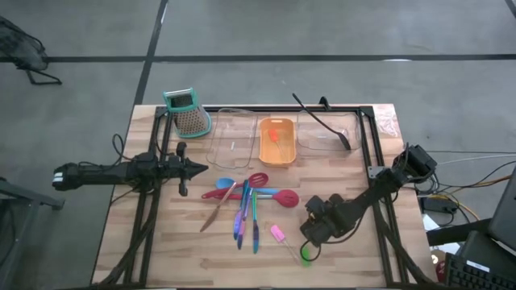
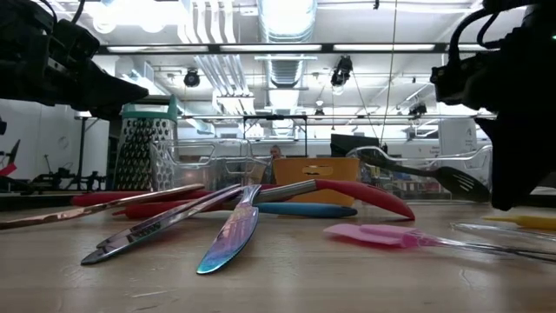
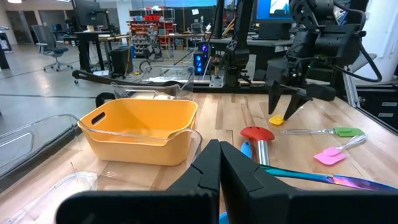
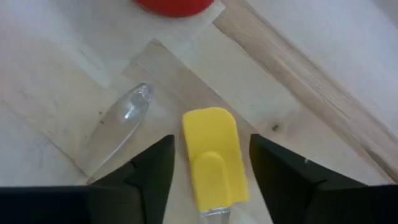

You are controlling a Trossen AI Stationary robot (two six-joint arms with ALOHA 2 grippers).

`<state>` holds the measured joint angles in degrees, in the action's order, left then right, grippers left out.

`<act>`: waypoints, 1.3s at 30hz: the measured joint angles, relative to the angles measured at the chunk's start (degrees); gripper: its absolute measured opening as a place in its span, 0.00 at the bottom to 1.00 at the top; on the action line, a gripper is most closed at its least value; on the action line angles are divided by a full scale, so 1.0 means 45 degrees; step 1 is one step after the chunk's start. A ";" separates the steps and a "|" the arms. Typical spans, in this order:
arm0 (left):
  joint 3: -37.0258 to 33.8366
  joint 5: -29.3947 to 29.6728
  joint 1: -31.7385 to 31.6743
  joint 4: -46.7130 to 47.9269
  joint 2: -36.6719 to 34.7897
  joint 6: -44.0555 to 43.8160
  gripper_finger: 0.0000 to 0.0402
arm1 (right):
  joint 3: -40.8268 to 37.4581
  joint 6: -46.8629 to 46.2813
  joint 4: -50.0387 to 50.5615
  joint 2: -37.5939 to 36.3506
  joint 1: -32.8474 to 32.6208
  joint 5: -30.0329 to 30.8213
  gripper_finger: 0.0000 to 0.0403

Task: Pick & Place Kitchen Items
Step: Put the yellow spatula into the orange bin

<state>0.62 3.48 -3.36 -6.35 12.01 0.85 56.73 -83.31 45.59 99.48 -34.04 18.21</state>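
Note:
My right gripper (image 4: 211, 140) hangs open over the table's right near part (image 1: 310, 235). Its fingers point down on either side of a small yellow spatula head (image 4: 211, 155), which lies flat on the wood; I see no touch. A pink spatula (image 1: 278, 234) and a green one (image 1: 306, 254) lie close by. Red and blue spoons with shiny table knives lie in a heap (image 1: 242, 201) at the middle. The long black spoon (image 1: 322, 121) rests across the right clear tray. My left gripper (image 1: 197, 167) is shut and hovers left of the heap.
An orange tray (image 1: 276, 141) stands at the far side between two clear trays (image 1: 234, 137) (image 1: 326, 133). The teal-topped grater (image 1: 187, 113) stands at the far left corner. A clear handle (image 4: 124, 118) lies next to the yellow head. Bare wood shows along the near left.

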 joint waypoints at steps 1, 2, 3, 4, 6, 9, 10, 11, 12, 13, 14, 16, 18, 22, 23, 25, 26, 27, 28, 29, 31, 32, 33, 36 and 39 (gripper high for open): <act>0.0004 0.0001 0.0000 0.0000 0.0000 -0.0001 0.01 | -0.0056 0.0010 -0.0170 0.0000 0.0012 -0.0002 0.54; 0.0003 -0.0001 0.0000 0.0000 0.0000 -0.0001 0.01 | -0.0139 0.0054 -0.0357 0.0000 0.0032 -0.0006 0.56; 0.0000 -0.0002 0.0000 0.0000 0.0000 -0.0001 0.01 | -0.0221 0.0163 -0.0501 0.0000 0.0044 -0.0002 0.57; 0.0001 0.0001 0.0000 0.0000 0.0000 0.0003 0.01 | -0.0318 0.0198 -0.0692 0.0000 0.0063 -0.0002 0.58; 0.0000 0.0001 0.0005 0.0000 0.0000 -0.0001 0.01 | -0.0580 0.0299 -0.1198 0.0000 0.0128 -0.0007 0.60; 0.0002 -0.0001 0.0000 0.0000 0.0000 -0.0001 0.01 | -0.0961 0.0291 -0.1586 -0.0010 0.0157 -0.0027 0.60; 0.0002 0.0001 0.0000 0.0000 0.0000 -0.0001 0.01 | -0.1080 0.0243 -0.1652 -0.0030 0.0164 -0.0011 0.59; 0.0001 0.0001 0.0005 -0.0002 0.0000 -0.0001 0.01 | -0.1177 0.0228 -0.1697 -0.0051 0.0148 0.0018 0.58; 0.0005 0.0000 0.0000 0.0000 0.0000 0.0000 0.01 | -0.1294 0.0228 -0.1730 -0.0063 0.0146 0.0046 0.56; 0.0000 0.0001 0.0005 0.0000 0.0000 -0.0001 0.01 | -0.1383 0.0228 -0.1759 -0.0071 0.0146 0.0046 0.54; 0.0002 -0.0001 0.0001 0.0000 0.0000 0.0001 0.01 | -0.1469 0.0223 -0.1801 -0.0079 0.0146 0.0044 0.51; 0.0000 0.0001 0.0000 0.0000 0.0000 -0.0001 0.01 | -0.1605 0.0229 -0.1892 -0.0083 0.0146 0.0041 0.45; 0.0000 -0.0002 0.0002 0.0000 0.0000 0.0001 0.01 | -0.1722 0.0277 -0.2020 -0.0083 0.0146 0.0041 0.36; 0.0005 0.0001 0.0001 -0.0001 0.0000 -0.0001 0.01 | -0.1880 0.0392 -0.2278 -0.0087 0.0151 -0.0050 0.16; 0.0004 -0.0003 0.0000 -0.0005 0.0000 0.0000 0.01 | -0.1897 0.0413 -0.2406 -0.0087 0.0151 -0.0140 0.10; 0.0000 0.0001 0.0000 0.0005 0.0000 -0.0001 0.01 | -0.1928 0.0392 -0.2508 -0.0087 0.0151 -0.0143 0.05; 0.0004 0.0001 0.0000 -0.0009 0.0000 -0.0001 0.01 | -0.1927 0.0389 -0.2522 -0.0083 0.0151 -0.0143 0.04; 0.0002 -0.0002 0.0003 0.0006 0.0000 -0.0001 0.01 | -0.1899 0.0406 -0.2505 -0.0078 0.0151 -0.0146 0.03; 0.0002 -0.0002 0.0002 0.0005 0.0005 -0.0001 0.01 | -0.1823 0.0501 -0.2423 -0.0069 0.0151 -0.0109 0.03; 0.0003 0.0001 0.0000 0.0010 0.0011 -0.0001 0.01 | -0.1720 0.0588 -0.2291 -0.0059 0.0151 -0.0014 0.02; 0.0000 -0.0003 0.0002 0.0024 0.0015 -0.0001 0.01 | -0.1400 0.0785 -0.1870 -0.0081 0.0146 0.0237 0.02; 0.0005 0.0001 0.0000 0.0019 0.0015 0.0003 0.01 | -0.1185 0.0893 -0.1624 -0.0062 0.0146 0.0293 0.02; 0.0000 0.0001 0.0000 0.0015 0.0015 -0.0001 0.01 | -0.0980 0.0972 -0.1249 -0.0042 0.0151 0.0323 0.02; 0.0004 -0.0003 0.0000 0.0015 0.0015 -0.0001 0.01 | -0.0373 0.1168 -0.0089 -0.0024 0.0175 0.0620 0.02; 0.0005 -0.0002 0.0000 0.0015 0.0015 -0.0001 0.01 | 0.0135 0.0947 0.0897 -0.0049 0.0151 0.0748 0.02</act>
<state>0.64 3.47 -3.36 -6.28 12.08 0.84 57.34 -79.04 49.63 99.26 -33.36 21.57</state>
